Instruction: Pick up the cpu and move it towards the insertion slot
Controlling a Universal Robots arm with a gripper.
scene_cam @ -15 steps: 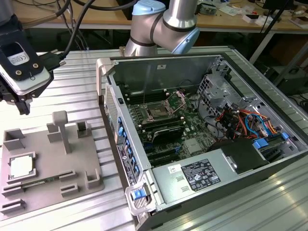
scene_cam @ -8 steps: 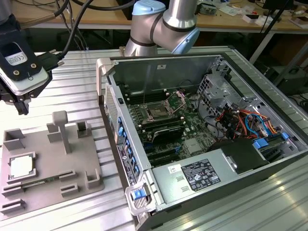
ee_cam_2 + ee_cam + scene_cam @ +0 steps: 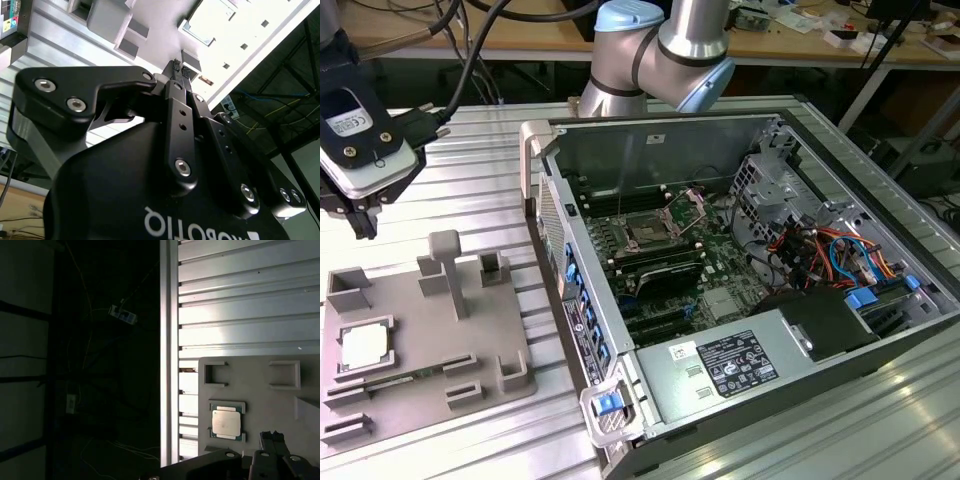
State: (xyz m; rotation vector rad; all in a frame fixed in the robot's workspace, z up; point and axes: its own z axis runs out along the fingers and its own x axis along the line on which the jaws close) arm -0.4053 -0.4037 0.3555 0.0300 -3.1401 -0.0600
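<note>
The gripper [image 3: 362, 222], jaws together and empty, is hovering above the flat, square, silver-topped cpu [image 3: 365, 347], which is lying in a grey tray [image 3: 415, 325] on the ribbed metal surface [image 3: 470, 180].

Small square cpu [image 3: 365, 347]: pale silver metal top, satin sheen. Grey plastic tray [image 3: 420, 312], lower left of the exterior view: matt, smooth. Ribbed aluminium table [image 3: 470, 170]: brushed, reflective. Black gripper [image 3: 181, 67] body: matt, with bright metal screw heads. Square insertion slot [image 3: 645, 232]: shiny metal frame.
</note>
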